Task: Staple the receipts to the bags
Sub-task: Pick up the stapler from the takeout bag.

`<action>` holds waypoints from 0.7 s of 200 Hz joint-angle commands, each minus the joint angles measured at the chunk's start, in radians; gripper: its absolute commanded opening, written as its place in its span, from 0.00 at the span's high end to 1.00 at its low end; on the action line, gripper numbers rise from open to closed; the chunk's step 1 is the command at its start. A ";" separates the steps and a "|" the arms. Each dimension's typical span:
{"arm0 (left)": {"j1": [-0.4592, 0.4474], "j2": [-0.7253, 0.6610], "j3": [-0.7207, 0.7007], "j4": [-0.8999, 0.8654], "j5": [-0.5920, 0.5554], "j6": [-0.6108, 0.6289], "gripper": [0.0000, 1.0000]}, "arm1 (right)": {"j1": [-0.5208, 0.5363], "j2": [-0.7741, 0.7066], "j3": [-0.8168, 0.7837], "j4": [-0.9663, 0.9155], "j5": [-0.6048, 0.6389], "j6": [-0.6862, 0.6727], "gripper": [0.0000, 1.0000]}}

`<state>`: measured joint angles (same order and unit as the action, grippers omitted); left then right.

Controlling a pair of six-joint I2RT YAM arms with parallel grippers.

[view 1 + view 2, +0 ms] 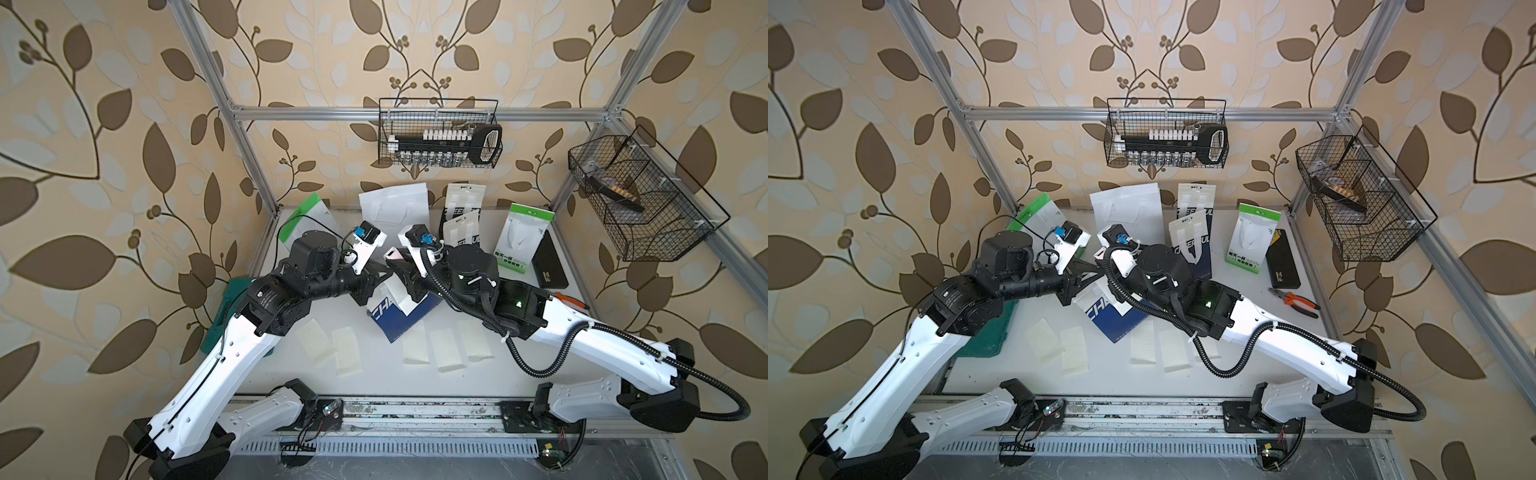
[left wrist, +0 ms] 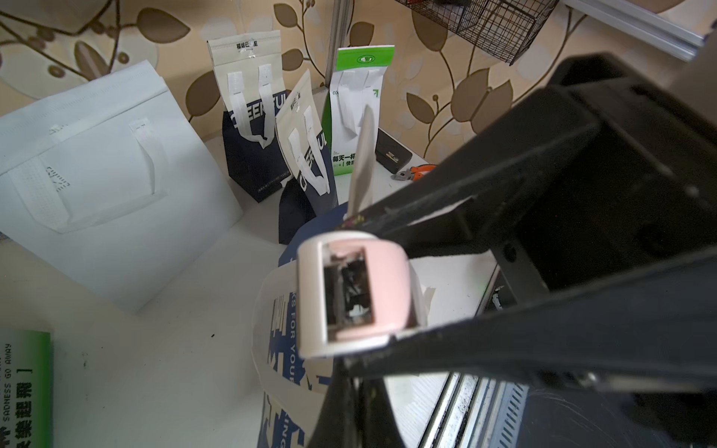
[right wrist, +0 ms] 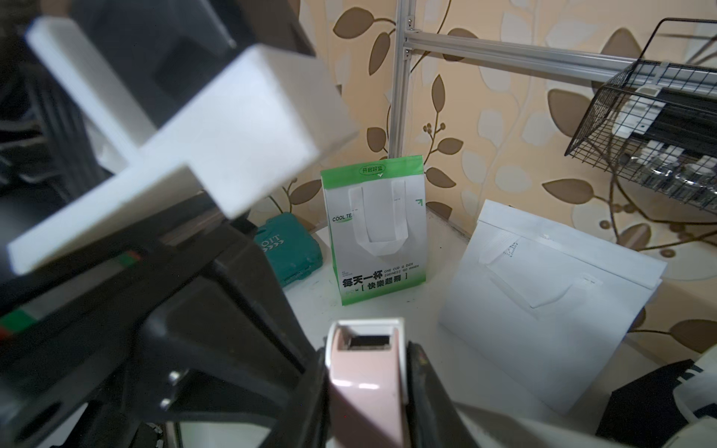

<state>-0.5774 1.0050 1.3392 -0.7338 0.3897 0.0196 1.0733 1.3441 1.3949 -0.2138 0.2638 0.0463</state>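
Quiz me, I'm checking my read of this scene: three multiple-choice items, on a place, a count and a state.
1. Where do the pliers lie? A in a basket; B on the table by the black case; C on the teal case.
2. How many receipts lie flat on the bare table? A three; B seven; C five.
3. What does the right tool hold? A the stapler; B a receipt; C nothing.
Key: B, a top view shows them by that case; C, five pale slips show in both top views; A, its jaws clamp the pink stapler in the right wrist view.
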 commanded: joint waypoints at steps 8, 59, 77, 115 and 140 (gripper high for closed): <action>-0.010 -0.026 0.027 0.062 0.021 -0.005 1.00 | 0.016 0.025 -0.007 0.044 0.202 -0.029 0.96; -0.009 -0.025 0.010 0.050 -0.001 -0.012 1.00 | -0.035 0.042 0.022 0.150 0.452 -0.074 1.00; -0.009 -0.025 0.005 0.048 -0.021 -0.015 1.00 | -0.056 0.040 0.032 0.162 0.493 -0.075 1.00; -0.010 -0.016 0.027 -0.008 -0.292 -0.067 1.00 | -0.079 -0.049 -0.020 0.143 0.497 -0.054 1.00; -0.001 -0.018 -0.011 0.031 -0.406 -0.070 1.00 | -0.081 -0.104 -0.086 0.124 0.510 -0.016 1.00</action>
<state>-0.5774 1.0050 1.3388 -0.7471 0.1474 -0.0296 0.9924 1.3033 1.3598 -0.0937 0.7227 -0.0029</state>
